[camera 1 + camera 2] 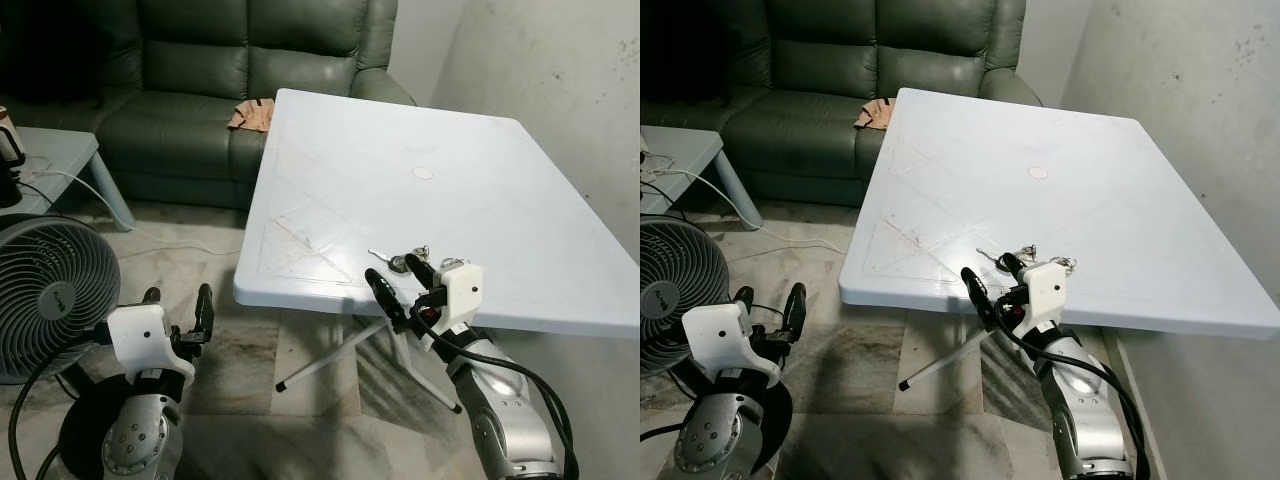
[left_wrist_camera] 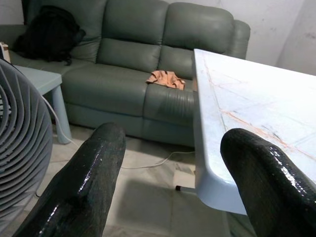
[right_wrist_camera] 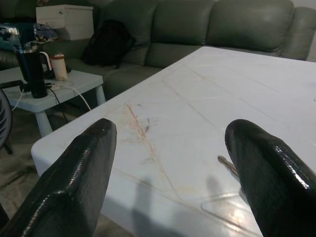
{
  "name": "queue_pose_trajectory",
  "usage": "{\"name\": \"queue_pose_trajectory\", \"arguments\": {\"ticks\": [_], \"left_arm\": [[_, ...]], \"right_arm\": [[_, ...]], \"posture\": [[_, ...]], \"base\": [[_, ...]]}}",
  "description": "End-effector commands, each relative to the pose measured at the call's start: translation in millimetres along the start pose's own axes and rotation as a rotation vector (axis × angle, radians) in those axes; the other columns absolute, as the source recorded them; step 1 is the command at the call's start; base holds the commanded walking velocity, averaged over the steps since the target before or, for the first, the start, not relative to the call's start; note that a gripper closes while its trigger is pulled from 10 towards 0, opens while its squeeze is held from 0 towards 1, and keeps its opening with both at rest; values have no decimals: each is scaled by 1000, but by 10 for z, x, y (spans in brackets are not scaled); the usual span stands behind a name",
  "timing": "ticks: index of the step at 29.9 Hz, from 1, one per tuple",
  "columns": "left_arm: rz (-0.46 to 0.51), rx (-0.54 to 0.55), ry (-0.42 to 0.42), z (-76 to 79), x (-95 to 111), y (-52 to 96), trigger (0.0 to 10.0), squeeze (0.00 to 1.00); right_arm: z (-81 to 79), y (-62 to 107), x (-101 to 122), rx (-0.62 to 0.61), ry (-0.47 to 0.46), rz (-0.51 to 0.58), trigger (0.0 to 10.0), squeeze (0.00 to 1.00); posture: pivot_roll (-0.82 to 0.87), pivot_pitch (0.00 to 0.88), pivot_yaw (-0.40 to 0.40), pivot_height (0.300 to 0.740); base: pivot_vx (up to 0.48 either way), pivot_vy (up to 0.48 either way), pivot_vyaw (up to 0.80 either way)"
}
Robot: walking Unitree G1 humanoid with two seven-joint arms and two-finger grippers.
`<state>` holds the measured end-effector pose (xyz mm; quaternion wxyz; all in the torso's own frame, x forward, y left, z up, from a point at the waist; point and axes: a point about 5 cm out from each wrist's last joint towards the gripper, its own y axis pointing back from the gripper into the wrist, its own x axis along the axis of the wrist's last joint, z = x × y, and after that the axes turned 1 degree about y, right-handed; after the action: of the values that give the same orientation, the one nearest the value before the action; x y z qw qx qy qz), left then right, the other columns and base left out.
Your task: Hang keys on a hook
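Left eye view: keys (image 1: 405,260) lay on the white table (image 1: 480,170) near its front edge, right gripper (image 1: 400,279) raised just before them, fingers spread, not touching. Left gripper (image 1: 178,309) held low beside the fan (image 1: 45,290), fingers apart.

Right eye view: same layout; orange cloth (image 1: 876,112) on the sofa (image 1: 820,90).

Left wrist view: parted fingers (image 2: 81,182) framing table edge and sofa.

Right wrist view: fingers (image 3: 74,182) wide over the tabletop, a key blade (image 3: 228,164) between them.
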<state>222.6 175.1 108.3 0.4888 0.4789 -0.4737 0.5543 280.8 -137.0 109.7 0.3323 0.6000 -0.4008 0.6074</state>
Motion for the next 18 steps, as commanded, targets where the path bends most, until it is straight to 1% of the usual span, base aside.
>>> {"name": "queue_pose_trajectory", "arguments": {"ticks": [1,18], "left_arm": [[21,0,9,25,60,-20,10000,0],[27,-2,14,31,75,-26,10000,0]], "right_arm": [[2,-20,69,5,6,20,10000,0],[-12,-28,65,12,4,18,10000,0]], "posture": [[5,0,-82,740],[8,0,-85,740]], "base": [[356,0,0],[364,0,0]]}}
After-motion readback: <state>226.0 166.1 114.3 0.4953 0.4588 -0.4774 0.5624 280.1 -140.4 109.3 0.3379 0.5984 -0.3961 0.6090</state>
